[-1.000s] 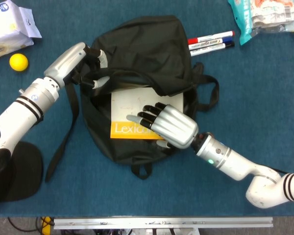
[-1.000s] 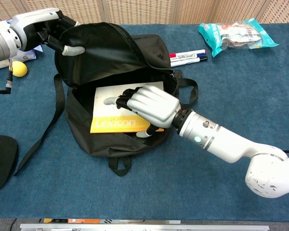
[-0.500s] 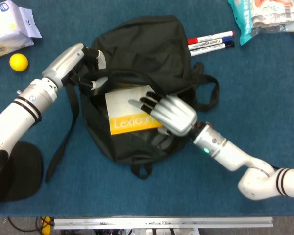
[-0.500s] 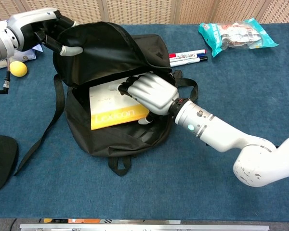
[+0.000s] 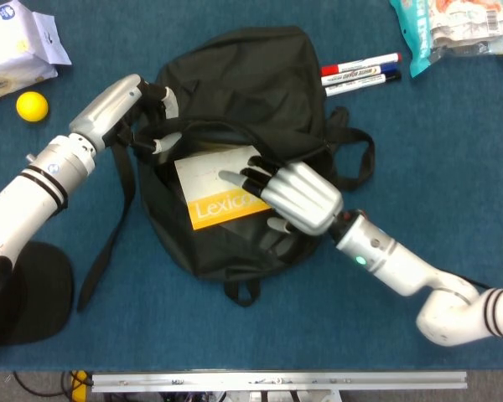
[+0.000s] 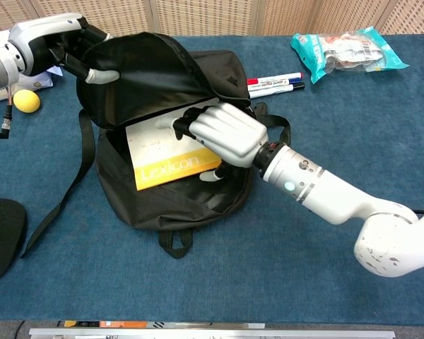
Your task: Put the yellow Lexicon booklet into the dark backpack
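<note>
My right hand (image 5: 298, 197) is open over the yellow Lexicon booklet (image 5: 214, 188) at centre frame, fingers over its white cover, and the booklet lies tilted, partly inside the dark backpack (image 5: 243, 92). My left hand (image 6: 74, 49), upper left, pinches the flap upward, I judge to keep the mouth open. Everything rests on a blue-covered bench (image 5: 453, 151); beige panelling stands behind.

Yellow ball (image 5: 32, 106) — markers (image 5: 360, 70) — snack packet (image 5: 454, 28)
</note>
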